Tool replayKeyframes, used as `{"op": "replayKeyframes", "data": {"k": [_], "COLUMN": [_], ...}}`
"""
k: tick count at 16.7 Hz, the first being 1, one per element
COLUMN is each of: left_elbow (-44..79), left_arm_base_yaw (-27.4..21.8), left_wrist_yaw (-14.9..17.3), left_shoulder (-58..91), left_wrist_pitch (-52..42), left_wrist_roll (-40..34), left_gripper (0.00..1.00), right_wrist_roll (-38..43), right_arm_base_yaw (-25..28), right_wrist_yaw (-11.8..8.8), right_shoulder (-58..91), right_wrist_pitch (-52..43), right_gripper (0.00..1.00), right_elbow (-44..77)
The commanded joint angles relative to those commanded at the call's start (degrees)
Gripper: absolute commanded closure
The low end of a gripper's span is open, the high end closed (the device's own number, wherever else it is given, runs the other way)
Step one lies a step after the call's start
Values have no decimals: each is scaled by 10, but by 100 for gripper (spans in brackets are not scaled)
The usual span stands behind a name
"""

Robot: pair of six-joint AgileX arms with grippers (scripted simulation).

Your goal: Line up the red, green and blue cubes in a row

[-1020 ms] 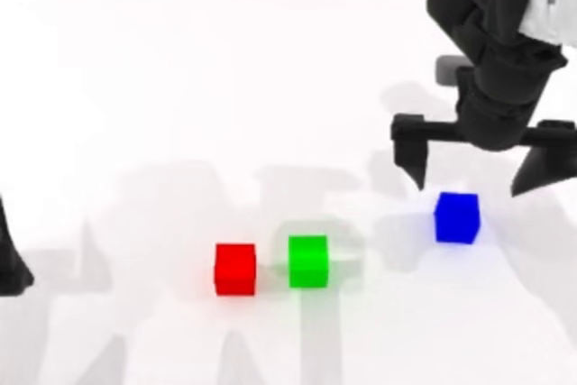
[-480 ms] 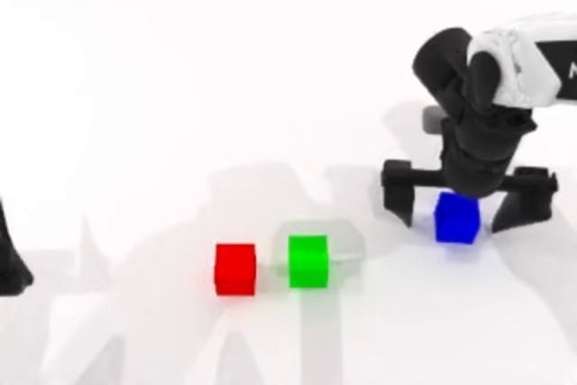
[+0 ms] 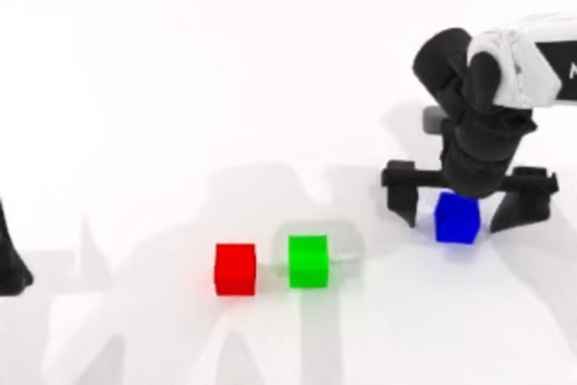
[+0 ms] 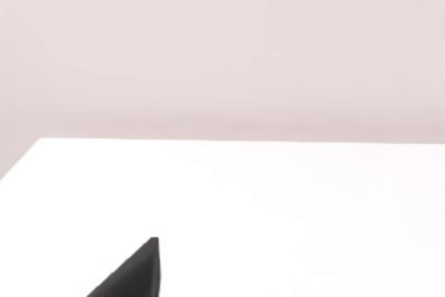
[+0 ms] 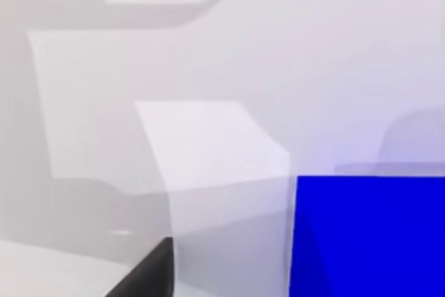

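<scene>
The red cube (image 3: 235, 269) and the green cube (image 3: 308, 261) sit side by side near the table's front middle, a small gap between them. To their right and slightly farther back rests the blue cube (image 3: 455, 220). My right gripper (image 3: 456, 214) is open and lowered over the blue cube, one black finger on each side and apart from it. In the right wrist view the blue cube (image 5: 368, 234) fills the lower corner, with one fingertip (image 5: 149, 276) beside it. My left arm (image 3: 9, 263) is parked at the table's left edge, gripper open, one fingertip (image 4: 139, 269) showing.
The white table (image 3: 180, 114) has its far edge along the top of the top view. Grey shadows fall around the cubes.
My right gripper has come down and forward from behind the blue cube until its open fingers straddle it. The cubes and the left arm have not moved.
</scene>
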Motion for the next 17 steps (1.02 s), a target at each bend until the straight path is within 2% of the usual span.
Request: {"op": "replayKeyframes", "data": {"k": [9, 17], "left_elbow": [0, 0], "left_arm_base_yaw": [0, 0], "left_wrist_yaw": [0, 0], "left_shoulder": [0, 0], "left_wrist_pitch": [0, 0], "left_wrist_roll": [0, 0], "left_gripper": [0, 0], "right_wrist_roll": [0, 0], "right_arm_base_yaw": [0, 0], "right_wrist_yaw": [0, 0], "right_shoulder": [0, 0], "right_wrist_pitch": [0, 0], "right_gripper": [98, 100], "right_elbow": [0, 0]}}
